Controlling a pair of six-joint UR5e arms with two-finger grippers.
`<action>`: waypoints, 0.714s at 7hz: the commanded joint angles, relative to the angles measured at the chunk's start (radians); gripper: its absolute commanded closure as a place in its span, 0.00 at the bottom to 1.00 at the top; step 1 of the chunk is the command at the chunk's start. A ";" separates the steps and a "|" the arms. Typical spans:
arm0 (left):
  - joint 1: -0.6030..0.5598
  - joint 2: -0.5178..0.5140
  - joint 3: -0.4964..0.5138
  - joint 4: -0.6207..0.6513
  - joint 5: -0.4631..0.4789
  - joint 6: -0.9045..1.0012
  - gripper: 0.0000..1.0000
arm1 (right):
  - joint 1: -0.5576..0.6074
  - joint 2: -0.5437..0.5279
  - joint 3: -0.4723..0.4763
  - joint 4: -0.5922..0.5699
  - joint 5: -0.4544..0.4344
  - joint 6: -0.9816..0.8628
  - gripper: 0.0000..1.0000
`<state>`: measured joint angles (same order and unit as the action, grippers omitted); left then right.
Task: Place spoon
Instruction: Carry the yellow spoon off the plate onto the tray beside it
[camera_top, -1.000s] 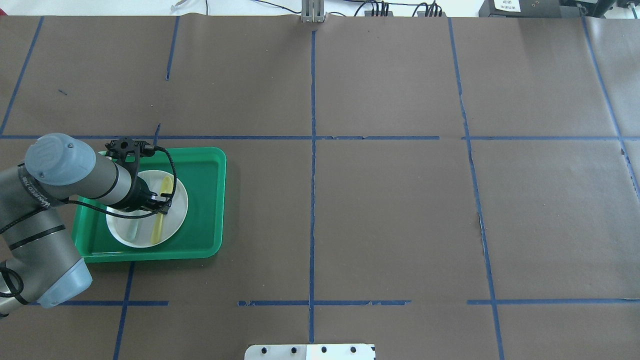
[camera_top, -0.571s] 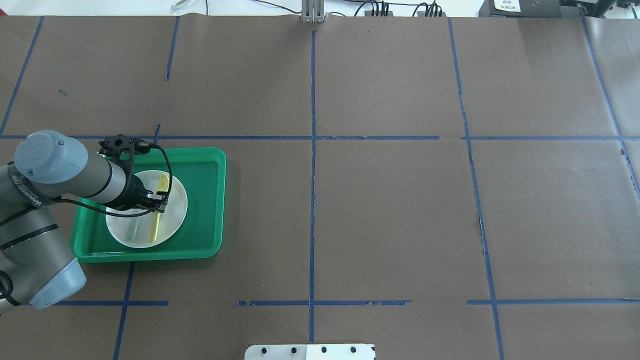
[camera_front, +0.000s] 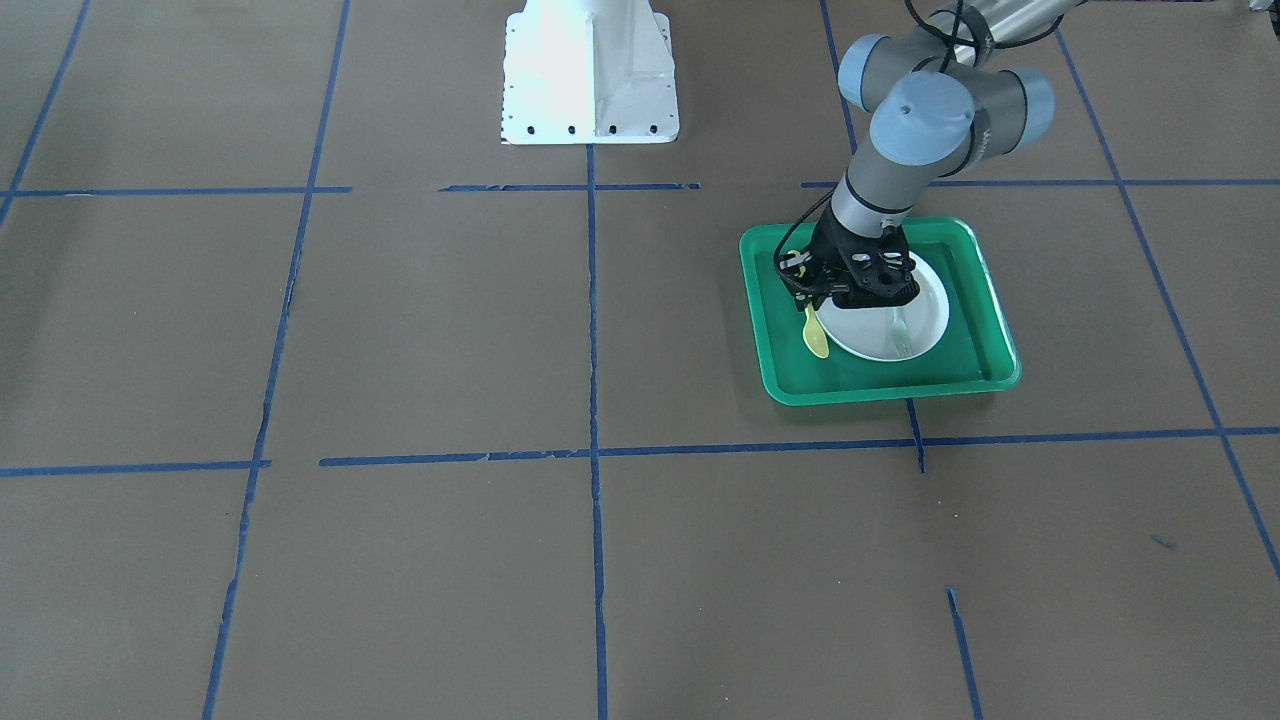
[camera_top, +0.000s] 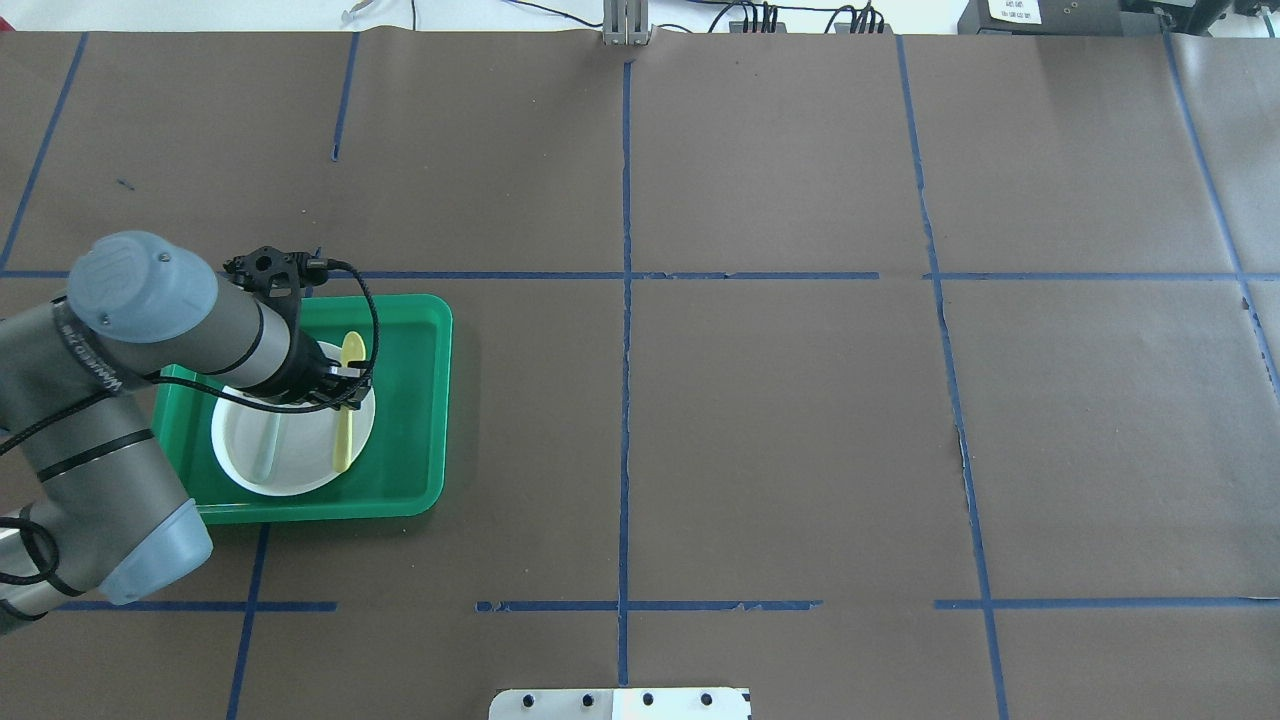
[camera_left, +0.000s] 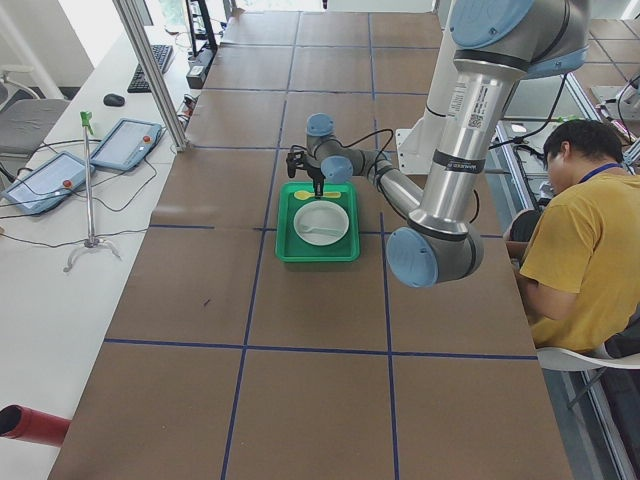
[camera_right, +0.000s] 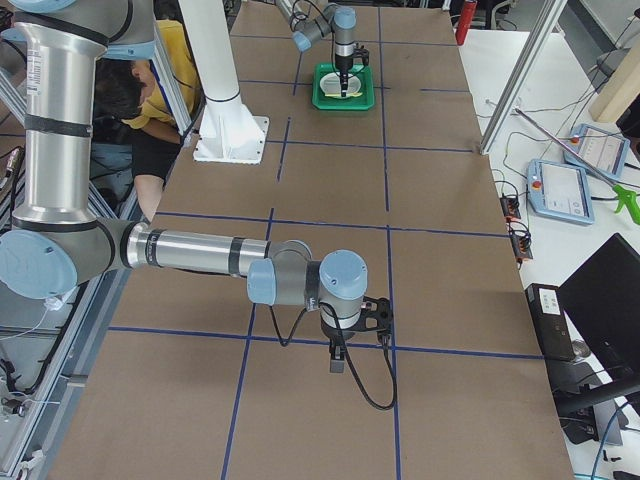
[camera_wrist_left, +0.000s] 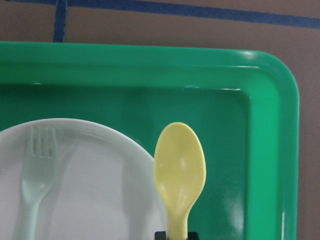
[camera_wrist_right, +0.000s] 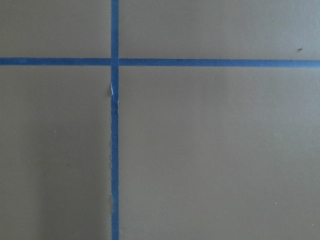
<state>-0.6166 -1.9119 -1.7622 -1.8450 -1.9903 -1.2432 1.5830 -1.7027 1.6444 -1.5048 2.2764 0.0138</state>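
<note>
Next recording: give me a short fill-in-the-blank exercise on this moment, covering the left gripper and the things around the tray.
1. The left gripper is shut on the spoon's ____.
2. The translucent fork lies on the ____ plate.
3. The plate sits inside a ____ tray.

Missing words: handle; white; green.
</note>
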 joint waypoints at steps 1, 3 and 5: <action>0.029 -0.018 0.020 0.003 0.025 -0.010 0.45 | 0.000 0.000 0.000 0.001 0.000 -0.002 0.00; 0.023 -0.006 0.006 0.003 0.077 -0.013 0.00 | 0.000 0.000 0.000 0.000 0.000 0.000 0.00; -0.044 0.052 -0.075 0.006 0.059 0.017 0.00 | 0.000 0.000 0.000 0.000 0.000 0.000 0.00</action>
<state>-0.6172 -1.8996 -1.7909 -1.8410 -1.9219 -1.2442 1.5831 -1.7027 1.6444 -1.5048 2.2764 0.0138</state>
